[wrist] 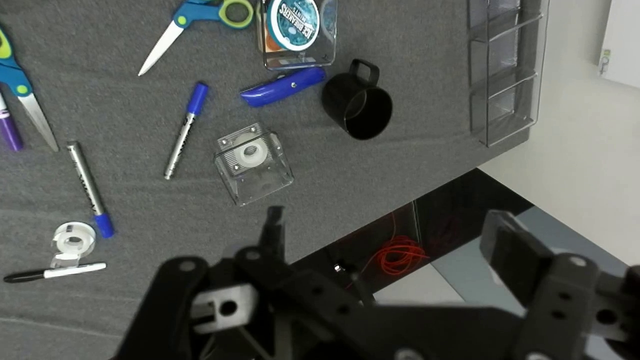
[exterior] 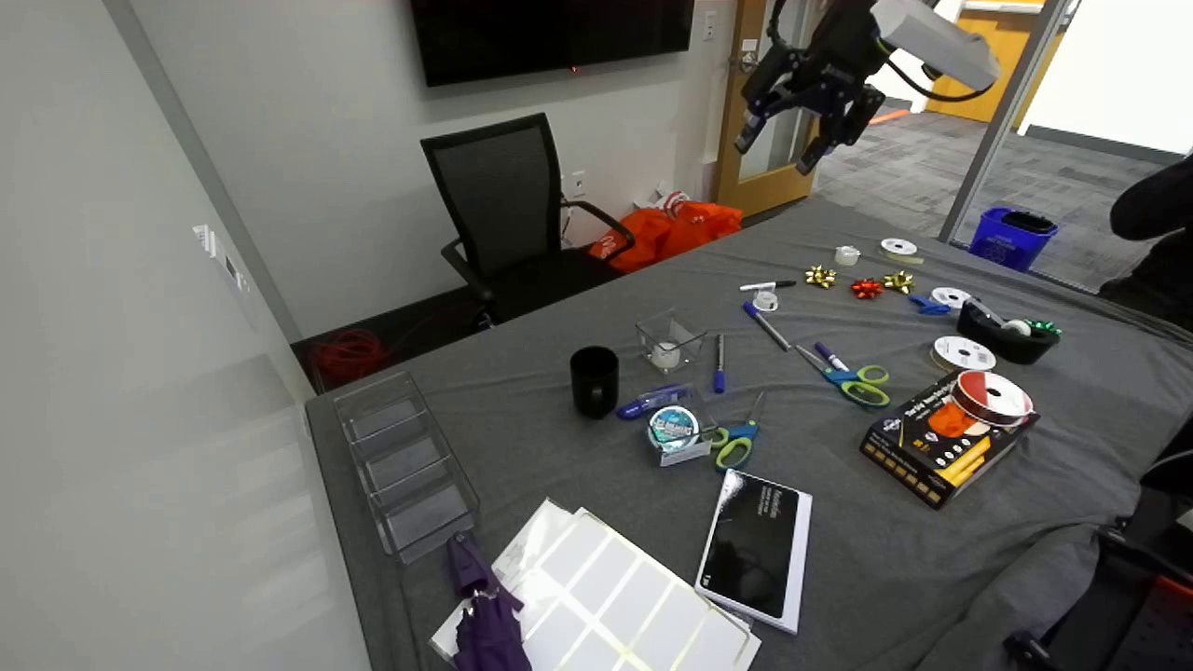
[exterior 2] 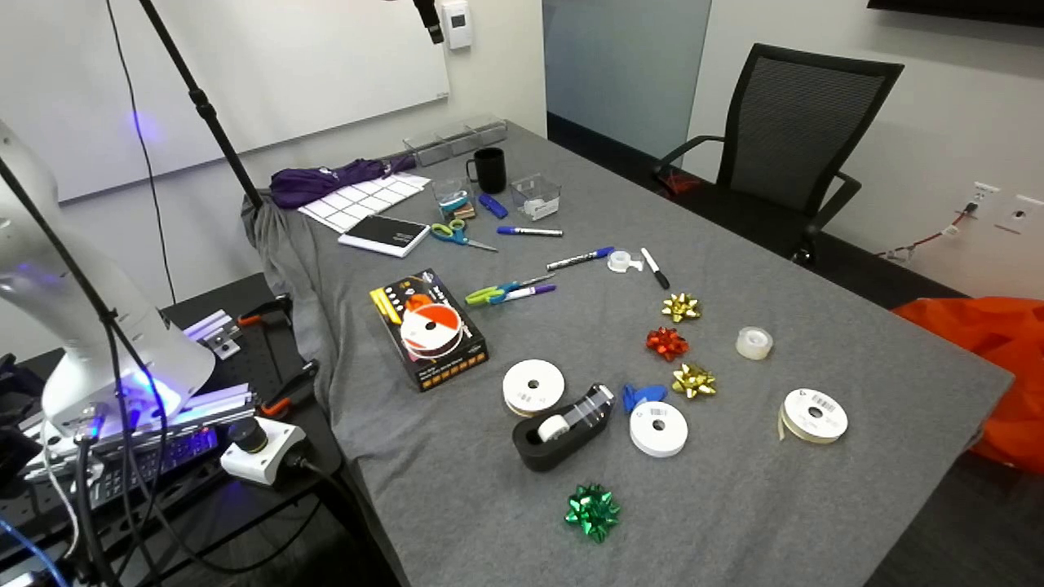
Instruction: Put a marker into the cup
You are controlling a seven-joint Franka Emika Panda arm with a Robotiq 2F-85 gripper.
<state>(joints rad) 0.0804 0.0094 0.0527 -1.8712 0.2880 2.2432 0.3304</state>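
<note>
The cup is a black mug with a handle, upright on the grey table; it shows in both exterior views and the wrist view. Nothing sticks out of it. A silver marker with a blue cap lies near the clear box. A second one lies farther off. A black-and-white marker lies beside a small tape roll. A purple-capped marker lies against scissors. My gripper is open, empty and high above the table.
A clear box with a tape roll and a blue cutter lie close to the mug. A clear box with a mints tin, scissors and a clear divided tray stand nearby. A black box carries a ribbon spool.
</note>
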